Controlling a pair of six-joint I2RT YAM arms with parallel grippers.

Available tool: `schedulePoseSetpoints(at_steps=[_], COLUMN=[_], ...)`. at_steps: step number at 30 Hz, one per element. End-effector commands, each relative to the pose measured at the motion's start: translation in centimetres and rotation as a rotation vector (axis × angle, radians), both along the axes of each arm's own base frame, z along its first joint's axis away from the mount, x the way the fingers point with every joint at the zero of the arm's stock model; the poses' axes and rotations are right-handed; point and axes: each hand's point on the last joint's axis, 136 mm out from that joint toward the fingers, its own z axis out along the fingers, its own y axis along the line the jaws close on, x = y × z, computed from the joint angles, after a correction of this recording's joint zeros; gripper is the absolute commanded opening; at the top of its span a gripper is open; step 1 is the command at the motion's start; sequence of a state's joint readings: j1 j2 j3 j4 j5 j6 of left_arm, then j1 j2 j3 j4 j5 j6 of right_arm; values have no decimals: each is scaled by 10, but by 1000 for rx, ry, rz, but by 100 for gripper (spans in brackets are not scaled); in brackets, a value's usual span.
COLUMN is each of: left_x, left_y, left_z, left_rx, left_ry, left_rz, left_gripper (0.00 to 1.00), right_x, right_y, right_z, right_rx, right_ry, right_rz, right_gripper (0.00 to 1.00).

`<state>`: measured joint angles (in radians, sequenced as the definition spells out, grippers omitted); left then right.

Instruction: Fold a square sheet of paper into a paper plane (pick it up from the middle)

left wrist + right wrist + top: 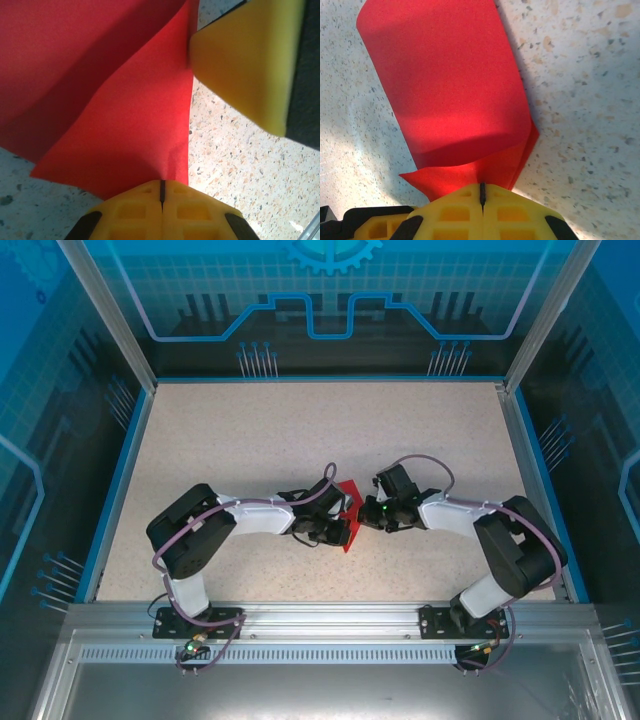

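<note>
The red square sheet of paper (348, 512) hangs between both grippers at the table's middle, bent over on itself. My left gripper (342, 531) is shut on one edge of the sheet (130, 125), its yellow jaws pressed together on the paper. My right gripper (366, 513) is shut on the opposite side, where the paper (455, 95) curls over into a loose fold above the jaws. A yellow finger (245, 60) of the right gripper shows in the left wrist view, close to the paper's edge. No finished paper plane shape is visible.
The speckled beige table (300, 440) is bordered by a blue rim (120, 470) and transparent blue walls. Both arm bases sit on the metal rail (330, 625) at the near edge.
</note>
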<state>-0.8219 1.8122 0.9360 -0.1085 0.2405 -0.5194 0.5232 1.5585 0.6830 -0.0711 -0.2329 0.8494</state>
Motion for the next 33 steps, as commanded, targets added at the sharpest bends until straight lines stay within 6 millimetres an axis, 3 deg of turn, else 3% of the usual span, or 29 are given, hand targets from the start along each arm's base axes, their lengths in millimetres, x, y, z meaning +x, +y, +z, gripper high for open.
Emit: schedulePoseSetpoints(at_steps=[1,17,26,33], left_x=[-32,-41,-47,-44], left_y=[42,51,55,46], left_z=[-48,-51,-51,-45], left_rx=[212,234,246,206], left_ry=[121,139,157,157], left_rz=[-17,-29,-41,-45], left_gripper=[0,0,0,0], right_x=[8,24,39,48], right_y=[9,-30,-51,-54], right_z=[4,-32,-30,-21], right_rx=[11,-202,-185,-160], right_ry=[-19,-9,-38,-53], right_rz=[7,-12,-67,-70], right_gripper=[0,0,0,0])
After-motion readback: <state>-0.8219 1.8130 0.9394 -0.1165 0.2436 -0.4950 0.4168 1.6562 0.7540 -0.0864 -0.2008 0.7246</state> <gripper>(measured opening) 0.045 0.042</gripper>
